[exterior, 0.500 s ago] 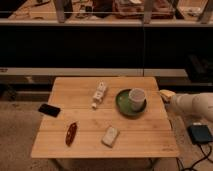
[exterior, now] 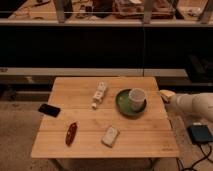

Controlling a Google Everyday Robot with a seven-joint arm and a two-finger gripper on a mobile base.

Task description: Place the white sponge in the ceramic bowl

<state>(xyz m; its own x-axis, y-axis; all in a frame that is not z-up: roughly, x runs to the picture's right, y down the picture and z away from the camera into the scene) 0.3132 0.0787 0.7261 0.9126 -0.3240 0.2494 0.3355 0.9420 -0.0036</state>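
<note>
Whether the gripper (exterior: 166, 94) is spread or closed cannot be told: it shows only as a pale tan tip at right-middle of the frame, just off the right edge of the table (exterior: 75, 90), on a smooth white arm (exterior: 196, 106) cut off by the frame's right side. On the slatted wood, the sponge (exterior: 110, 136), a soft off-white rounded block, lies at lower centre, well apart from the gripper. The bowl (exterior: 122, 103), a shallow glossy dark green round, sits right of centre with a white cylindrical cup (exterior: 136, 98) standing in it. A narrow white bar (exterior: 99, 95) lies left of the bowl.
</note>
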